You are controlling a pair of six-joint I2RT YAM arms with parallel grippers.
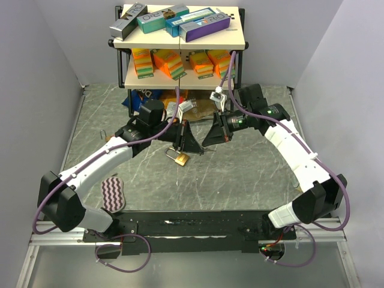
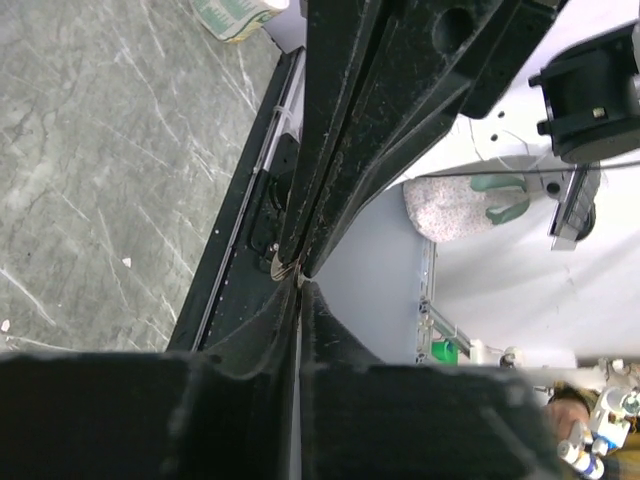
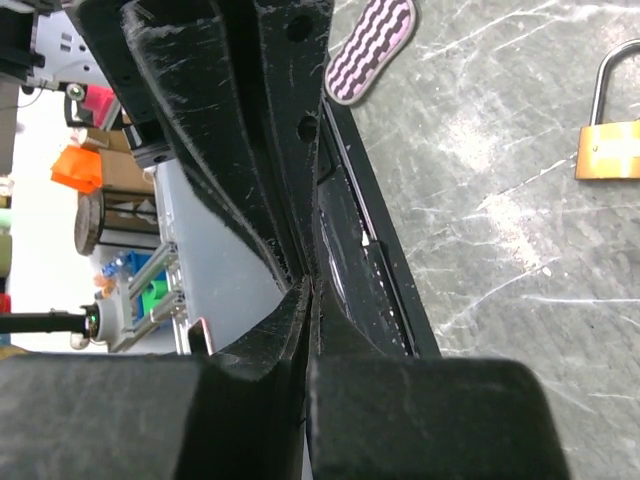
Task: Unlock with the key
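Brass padlock (image 1: 181,159) lay flat on the grey marbled table (image 1: 252,180), well below the tips of the left gripper (image 1: 193,149). That gripper's jaws were pressed together on a thin sliver of bright metal (image 2: 277,268); whether it was the key could not be told. The right gripper (image 1: 207,143), near and facing it, was closed tight with nothing visible between its jaws.
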